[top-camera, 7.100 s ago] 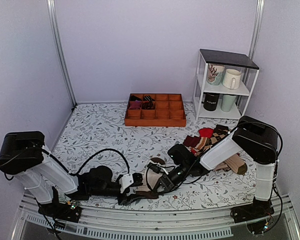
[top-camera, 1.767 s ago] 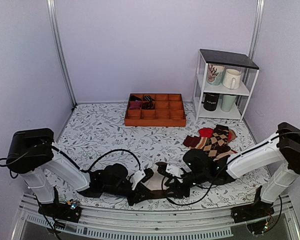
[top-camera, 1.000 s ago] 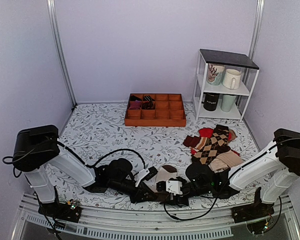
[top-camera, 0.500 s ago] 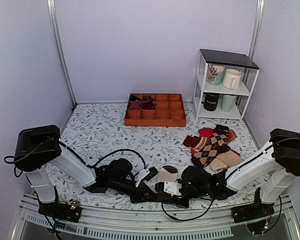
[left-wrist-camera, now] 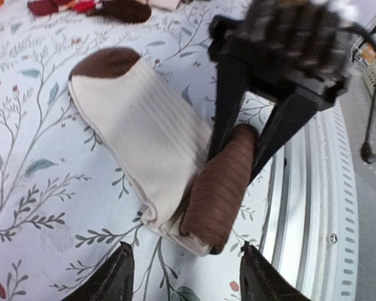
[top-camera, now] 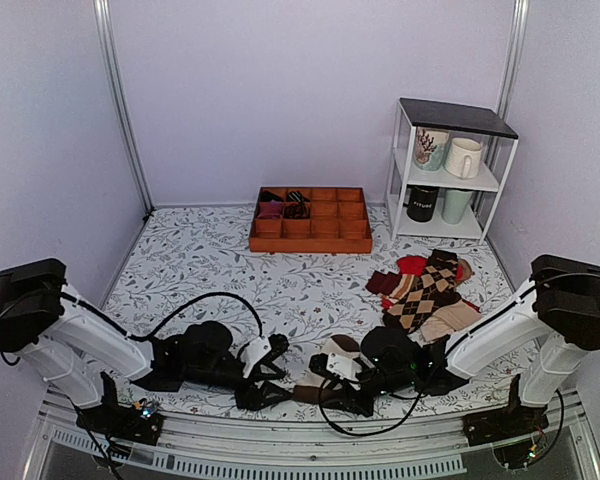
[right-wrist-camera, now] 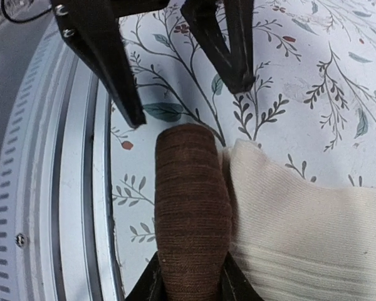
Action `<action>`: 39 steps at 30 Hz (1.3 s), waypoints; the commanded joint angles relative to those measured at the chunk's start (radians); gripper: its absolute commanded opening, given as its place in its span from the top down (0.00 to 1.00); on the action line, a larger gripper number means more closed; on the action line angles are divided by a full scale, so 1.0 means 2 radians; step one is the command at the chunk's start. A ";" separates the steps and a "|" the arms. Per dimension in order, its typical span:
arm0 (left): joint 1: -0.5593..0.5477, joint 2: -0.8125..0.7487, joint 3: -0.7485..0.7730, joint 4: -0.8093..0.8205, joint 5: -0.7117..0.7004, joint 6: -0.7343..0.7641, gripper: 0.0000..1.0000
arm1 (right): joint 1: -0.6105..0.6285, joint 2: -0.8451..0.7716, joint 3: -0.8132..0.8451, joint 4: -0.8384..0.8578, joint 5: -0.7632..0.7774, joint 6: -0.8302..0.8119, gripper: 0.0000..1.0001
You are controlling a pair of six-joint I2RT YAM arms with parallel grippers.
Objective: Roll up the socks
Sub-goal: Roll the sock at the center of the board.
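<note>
Brown rolled cuff [right-wrist-camera: 193, 200]: left tool [left-wrist-camera: 188, 276] has just let go, wide; right tool [right-wrist-camera: 189, 285] pinches it, keeping the socks [left-wrist-camera: 144, 138] rolled.

Right claw [left-wrist-camera: 235, 164], blurred, seemingly pinching rolled brown end of socks [left-wrist-camera: 147, 135]; left claw [left-wrist-camera: 188, 277] spread.

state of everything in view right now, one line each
socks, lying flat, brown cuff end rolled up, toe end unrolled
left pincer, open, holding nothing, just short of the roll
right pincer, closed on the rolled cuff
sock pile, loose heap, unrolled
wooden tray, dark bundles in back-left compartments
mugs, upright on the shelf
</note>
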 commanded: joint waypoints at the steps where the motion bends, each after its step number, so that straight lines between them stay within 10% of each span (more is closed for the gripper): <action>1: -0.028 -0.044 -0.030 0.074 -0.067 0.134 0.42 | -0.020 0.046 -0.014 -0.026 -0.091 0.079 0.74; 22: -0.030 0.104 0.000 0.192 0.012 0.208 0.39 | -0.047 0.072 -0.006 -0.066 -0.151 0.110 0.75; 29: -0.028 0.131 0.015 0.182 0.036 0.200 0.65 | -0.051 0.074 -0.006 -0.070 -0.155 0.108 0.75; 36: -0.029 0.141 0.003 0.189 0.037 0.179 0.54 | -0.052 0.077 -0.003 -0.074 -0.158 0.106 0.75; 39: -0.029 0.139 0.001 0.187 0.040 0.177 0.64 | -0.053 0.080 0.000 -0.076 -0.160 0.104 0.75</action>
